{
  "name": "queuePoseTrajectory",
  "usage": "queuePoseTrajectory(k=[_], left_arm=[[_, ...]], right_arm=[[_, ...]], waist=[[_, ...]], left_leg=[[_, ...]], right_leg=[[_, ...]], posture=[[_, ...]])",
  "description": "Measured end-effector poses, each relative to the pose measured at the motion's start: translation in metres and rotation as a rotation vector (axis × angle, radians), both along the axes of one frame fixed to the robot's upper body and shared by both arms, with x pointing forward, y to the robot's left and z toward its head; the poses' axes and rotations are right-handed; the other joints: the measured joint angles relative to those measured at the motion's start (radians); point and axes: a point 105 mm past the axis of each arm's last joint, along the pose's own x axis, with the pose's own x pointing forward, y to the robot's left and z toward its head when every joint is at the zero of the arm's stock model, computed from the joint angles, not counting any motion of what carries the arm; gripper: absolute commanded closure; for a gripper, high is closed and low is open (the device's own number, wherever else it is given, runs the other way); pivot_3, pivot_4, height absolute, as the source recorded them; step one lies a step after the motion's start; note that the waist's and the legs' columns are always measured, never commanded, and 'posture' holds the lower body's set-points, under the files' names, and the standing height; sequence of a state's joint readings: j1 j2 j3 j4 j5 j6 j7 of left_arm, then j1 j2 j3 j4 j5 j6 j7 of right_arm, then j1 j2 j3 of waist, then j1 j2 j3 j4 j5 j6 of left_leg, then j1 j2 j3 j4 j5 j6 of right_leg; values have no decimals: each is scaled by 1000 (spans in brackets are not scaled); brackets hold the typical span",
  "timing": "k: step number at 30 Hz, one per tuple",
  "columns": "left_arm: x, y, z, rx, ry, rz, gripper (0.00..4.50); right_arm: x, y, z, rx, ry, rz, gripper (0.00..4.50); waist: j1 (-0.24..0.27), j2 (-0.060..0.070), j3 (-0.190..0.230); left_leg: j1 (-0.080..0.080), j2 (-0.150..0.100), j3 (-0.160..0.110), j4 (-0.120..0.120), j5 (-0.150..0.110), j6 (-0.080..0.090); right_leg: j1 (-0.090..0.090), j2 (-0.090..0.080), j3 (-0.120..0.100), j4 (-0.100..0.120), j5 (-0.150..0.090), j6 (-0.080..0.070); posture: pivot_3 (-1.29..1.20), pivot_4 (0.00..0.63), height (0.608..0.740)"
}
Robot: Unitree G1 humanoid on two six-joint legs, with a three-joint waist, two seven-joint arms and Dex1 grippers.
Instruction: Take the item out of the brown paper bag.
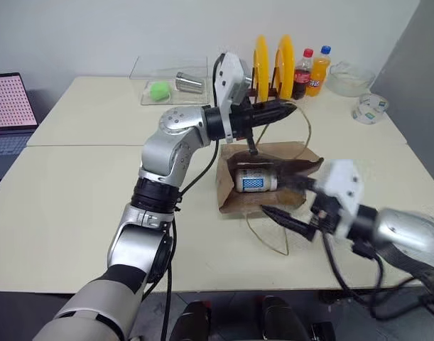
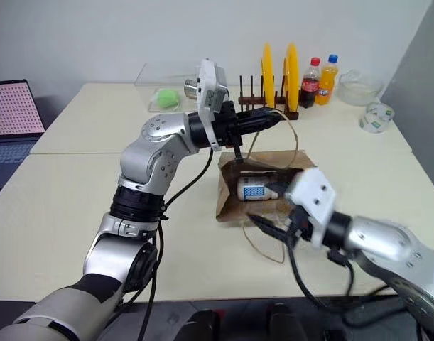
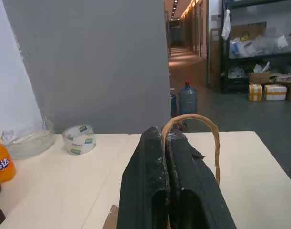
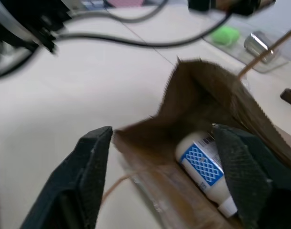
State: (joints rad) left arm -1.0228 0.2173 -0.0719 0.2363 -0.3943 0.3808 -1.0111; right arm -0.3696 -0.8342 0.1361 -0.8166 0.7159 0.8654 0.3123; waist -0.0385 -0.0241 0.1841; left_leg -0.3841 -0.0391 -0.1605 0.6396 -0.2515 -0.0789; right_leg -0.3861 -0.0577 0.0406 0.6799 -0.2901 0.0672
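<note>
One white bottle (image 1: 255, 180) inside the lying brown paper bag (image 1: 234, 201).

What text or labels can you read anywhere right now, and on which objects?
None reads cleanly.
White bottle inside the brown paper bag: blue patterned label, print too small.
Cola bottle: red label, lettering too small.
Orange soda bottle: white characters on blue, partly cut off, unreadable.
Tape roll: green and blue marks, too blurred.
Laptop screen: dot pattern, no words.
</note>
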Motion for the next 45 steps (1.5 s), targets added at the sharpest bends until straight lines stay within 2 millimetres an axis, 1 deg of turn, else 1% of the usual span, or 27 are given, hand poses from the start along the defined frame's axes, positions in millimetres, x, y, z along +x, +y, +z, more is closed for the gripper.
queuePoseTrajectory(k=[1, 3, 6, 9, 10, 15, 19, 21, 24, 26, 28, 29, 30, 35, 37, 39, 41, 45], left_arm=[[0, -1, 0, -1, -1, -2, 4500], [0, 0, 0, -1, -1, -1, 4500], [1, 1, 1, -3, -4, 4, 4500], [1, 1, 2, -7, -14, 6, 4500], [1, 1, 3, -8, -15, 6, 4500], [6, 3, 2, -12, -12, 27, 4500], [8, 4, 5, -14, -20, 37, 4500], [8, 4, 8, -17, -32, 37, 4500], [10, 5, 6, -18, -26, 41, 4500], [11, 6, 6, -18, -22, 45, 4500], [11, 6, 6, -19, -25, 44, 4500], [11, 6, 6, -19, -28, 45, 4500], [11, 7, 6, -20, -31, 46, 4500], [16, 10, 5, -16, -35, 67, 4500], [20, 12, 4, -9, -40, 85, 4500], [22, 13, 6, -7, -54, 100, 4500], [27, 14, 5, 0, -55, 129, 4500], [36, 18, 1, 18, -58, 181, 4500]], right_arm=[[8, 1, -6, -42, -3, -18, 12], [23, 3, -16, -121, -11, -40, 12], [42, 8, -26, -225, -48, -64, 12], [67, 9, -34, -399, -126, -114, 12], [71, 8, -37, -437, -139, -120, 12], [83, 15, -51, -660, -224, -81, 12], [84, 15, -69, -761, -211, -43, 12], [89, 17, -71, -796, -231, -37, 12], [95, 21, -71, -819, -244, -31, 12], [97, 24, -71, -819, -241, -28, 397], [99, 25, -73, -817, -226, -23, 926], [99, 24, -73, -815, -226, -20, 1288], [99, 23, -73, -815, -224, -17, 1458], [94, 17, -70, -808, -209, 17, 1459], [89, 18, -64, -782, -216, 42, 1459], [84, 22, -53, -736, -237, 80, 1459], [75, 29, -37, -658, -262, 134, 1459], [53, 37, -8, -456, -283, 264, 1459]], waist=[[0, 0, 0], [1, 0, 0], [2, 0, 0], [1, 0, 0], [1, 0, 0], [-1, 0, 0], [-3, 0, 0], [-3, 0, 0], [-5, 0, 0], [-10, 0, 0], [-13, 0, 0], [-14, 0, 0], [-15, 0, 0], [-16, 0, 0], [-16, 0, 0], [-17, 0, 0], [-17, 0, 0], [-16, 0, 0]], left_leg=[[-1, 0, 0, 0, 0, 0], [-2, 0, 0, 0, 0, 0], [-3, 0, 0, 0, 1, -2], [-3, 0, 0, 0, 1, -3], [-3, 0, -1, 0, 1, -3], [-3, 0, 0, 0, 1, -3], [-4, -1, -1, 0, 1, -3], [-4, -1, -1, 0, 1, -3], [-4, -1, -1, 1, 1, -3], [-4, -1, -1, 2, 1, -3], [-4, -1, -1, 3, 1, -3], [-4, -1, -1, 3, 1, -3], [-4, -1, -1, 4, 1, -3], [-5, -1, -1, 3, 1, -3], [-8, -1, -2, 4, 1, -3], [-11, -1, -2, 4, 1, -3], [-13, -1, -2, 4, 1, -3], [-16, -2, -1, 4, 1, -3]], right_leg=[[-1, 0, 0, 0, 0, 0], [-2, 0, 0, 0, 0, 0], [-3, 0, 0, 0, 0, 0], [-4, -1, 0, 0, 0, 0], [-4, -1, 0, 0, 0, 0], [-4, -1, 0, 0, 0, 0], [-4, -1, -1, 0, 0, 0], [-4, -1, -1, 0, 0, 0], [-4, -1, -1, 1, 0, 0], [-3, -1, -1, 1, 1, 1], [-3, -1, 0, 1, 1, 1], [-3, -1, 0, 1, 1, 1], [-3, -1, 0, 1, 1, 1], [-4, -1, -1, 1, 1, 1], [-6, -1, -1, 1, 1, 1], [-10, -1, -1, 1, 1, 1], [-12, -1, -1, 1, 1, 1], [-15, -2, -1, 2, 2, 1]], posture=[[0, 150, 740], [0, 150, 740], [0, 150, 740], [0, 150, 740], [0, 150, 740], [0, 150, 740], [0, 150, 740], [0, 150, 740], [0, 150, 740], [0, 150, 740], [0, 150, 740], [0, 150, 740], [0, 150, 740], [0, 150, 740], [0, 150, 740], [0, 150, 740], [0, 150, 740], [0, 150, 740]])
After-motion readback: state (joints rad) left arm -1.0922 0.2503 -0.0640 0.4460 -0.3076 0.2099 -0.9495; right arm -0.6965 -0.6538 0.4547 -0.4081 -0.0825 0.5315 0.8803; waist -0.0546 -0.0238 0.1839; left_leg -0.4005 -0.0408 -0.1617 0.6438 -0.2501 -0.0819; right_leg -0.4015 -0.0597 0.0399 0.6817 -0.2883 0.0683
